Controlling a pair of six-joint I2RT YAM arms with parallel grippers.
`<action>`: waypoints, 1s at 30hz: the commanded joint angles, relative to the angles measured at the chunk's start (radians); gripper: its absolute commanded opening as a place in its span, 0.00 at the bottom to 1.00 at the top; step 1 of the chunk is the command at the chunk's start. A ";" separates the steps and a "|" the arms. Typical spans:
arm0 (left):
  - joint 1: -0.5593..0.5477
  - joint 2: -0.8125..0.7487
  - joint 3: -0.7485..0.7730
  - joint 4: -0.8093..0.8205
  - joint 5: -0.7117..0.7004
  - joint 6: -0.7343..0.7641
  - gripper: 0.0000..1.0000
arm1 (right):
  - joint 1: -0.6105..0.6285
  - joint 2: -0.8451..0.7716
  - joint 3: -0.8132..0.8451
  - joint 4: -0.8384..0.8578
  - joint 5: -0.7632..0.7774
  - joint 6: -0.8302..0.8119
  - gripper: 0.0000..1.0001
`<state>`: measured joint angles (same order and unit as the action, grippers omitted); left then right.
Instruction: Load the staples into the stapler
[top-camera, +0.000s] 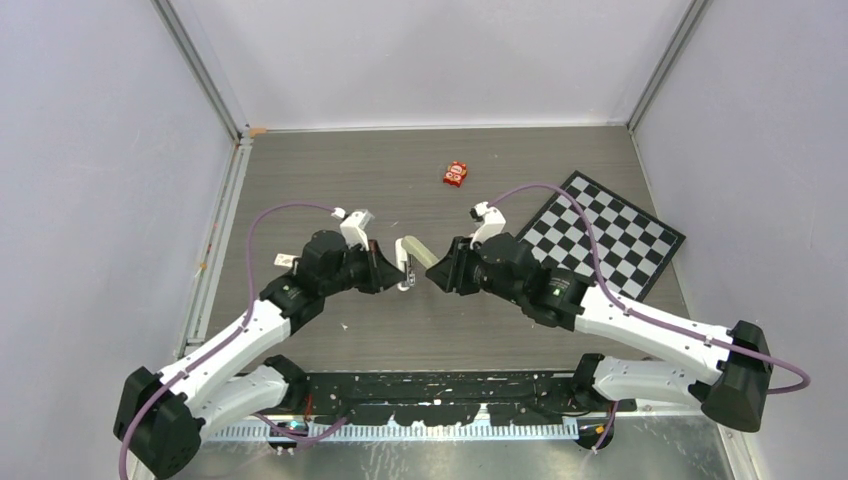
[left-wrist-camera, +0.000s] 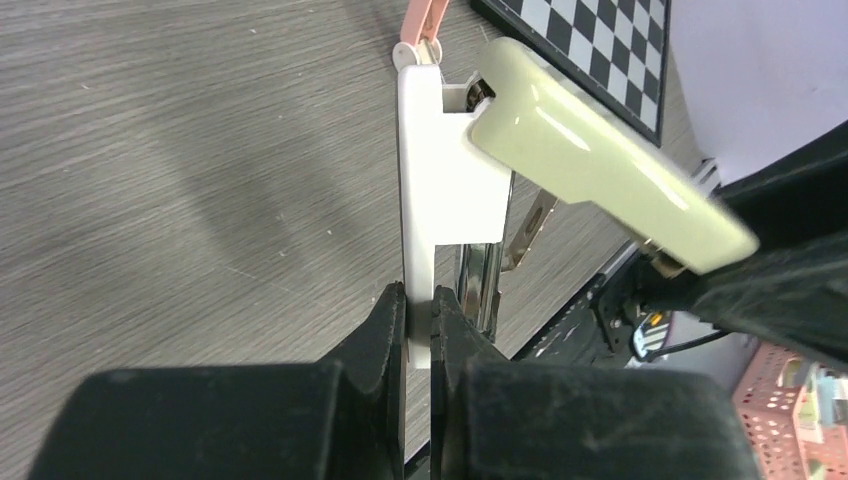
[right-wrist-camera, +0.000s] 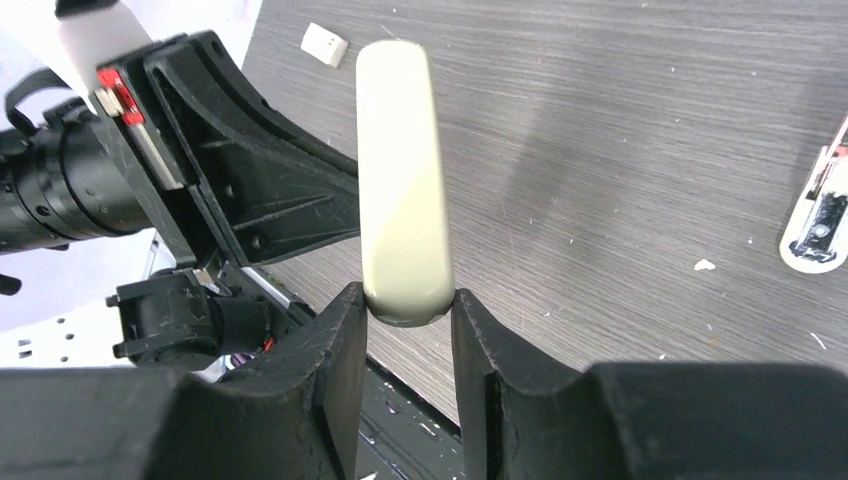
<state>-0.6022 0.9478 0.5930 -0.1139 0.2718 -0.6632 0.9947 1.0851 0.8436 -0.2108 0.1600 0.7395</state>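
Over the middle of the worktop (top-camera: 330, 190), seen from above, the stapler (top-camera: 410, 258) hangs partly opened, held from both sides. Left wrist: the left fingers (left-wrist-camera: 385, 335) clamp its white base (left-wrist-camera: 440, 170). Right wrist: the right fingers (right-wrist-camera: 335, 340) pinch the olive lid (right-wrist-camera: 400, 170). Opening is still under way; next, staples, not visible, must reach the channel (left-wrist-camera: 480, 280).

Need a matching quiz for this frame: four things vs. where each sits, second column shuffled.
1. olive stapler arm
2. white stapler base
3. red packet
4. checkerboard

A. flat on table, right side
B. clamped in left end effector
C. on table beyond both arms
D. clamped in right end effector

Pairs: 1-D, 2-B, 3-C, 4-A
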 joint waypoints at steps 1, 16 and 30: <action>-0.010 -0.062 0.022 -0.083 0.007 0.171 0.00 | -0.041 -0.050 0.026 -0.015 0.094 -0.048 0.34; -0.023 -0.148 -0.021 -0.038 0.076 0.313 0.00 | -0.222 -0.033 0.024 0.114 -0.120 -0.068 0.37; -0.023 -0.145 -0.074 0.034 0.069 0.233 0.00 | -0.251 -0.002 0.040 0.124 -0.192 -0.103 0.65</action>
<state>-0.6159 0.8268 0.5190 -0.1738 0.3027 -0.4129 0.7631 1.0874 0.8448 -0.1257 -0.0463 0.6598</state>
